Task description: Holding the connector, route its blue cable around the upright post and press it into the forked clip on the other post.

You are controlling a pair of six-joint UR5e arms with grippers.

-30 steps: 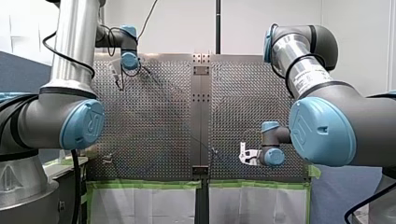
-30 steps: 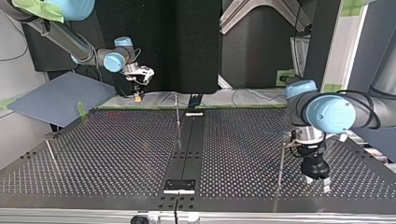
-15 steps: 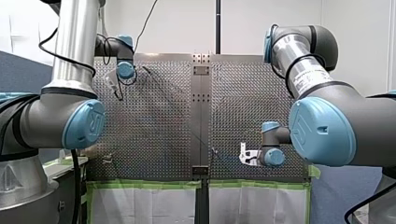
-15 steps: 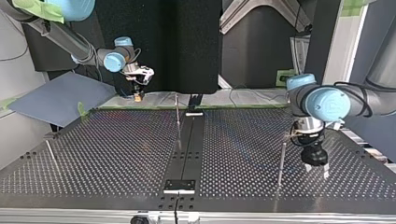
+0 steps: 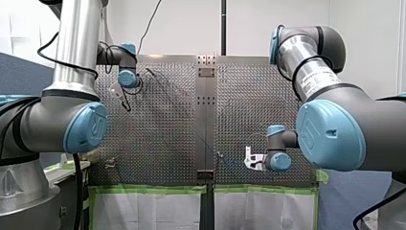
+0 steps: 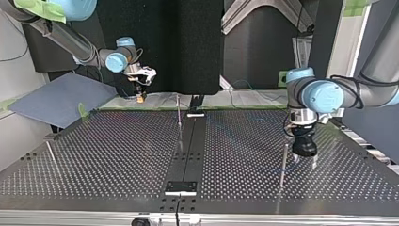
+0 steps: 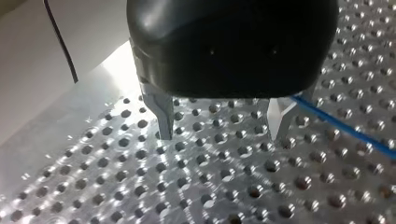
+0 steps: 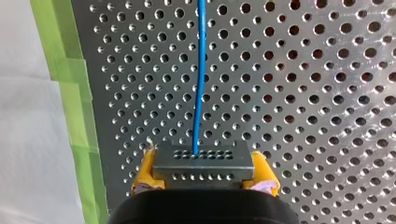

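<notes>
Perforated metal table (image 5: 158,129), edged with green tape (image 5: 148,189) and backed by a white wall (image 5: 191,24), is shown in the front view; the left gripper (image 5: 116,90) is positioned over the table's far left part, and the right gripper (image 5: 249,159) is positioned close to the near edge, right of the central strip (image 5: 206,120). In the top view the right gripper (image 6: 139,96) is seen at the table's far left edge, while the left gripper (image 6: 305,157) is placed just beside a thin upright post (image 6: 282,165) at the view's right; a second post (image 6: 179,115) is set at the central strip. In the left wrist view the two metal fingers (image 7: 164,116) are spread wide with nothing between them, and the blue cable (image 7: 341,126) is passed just outside one finger, over the perforated surface. In the right wrist view the connector (image 8: 203,158) is clamped between the yellow pads (image 8: 145,170), and its blue cable is led straight ahead over the holes, alongside the green tape.
</notes>
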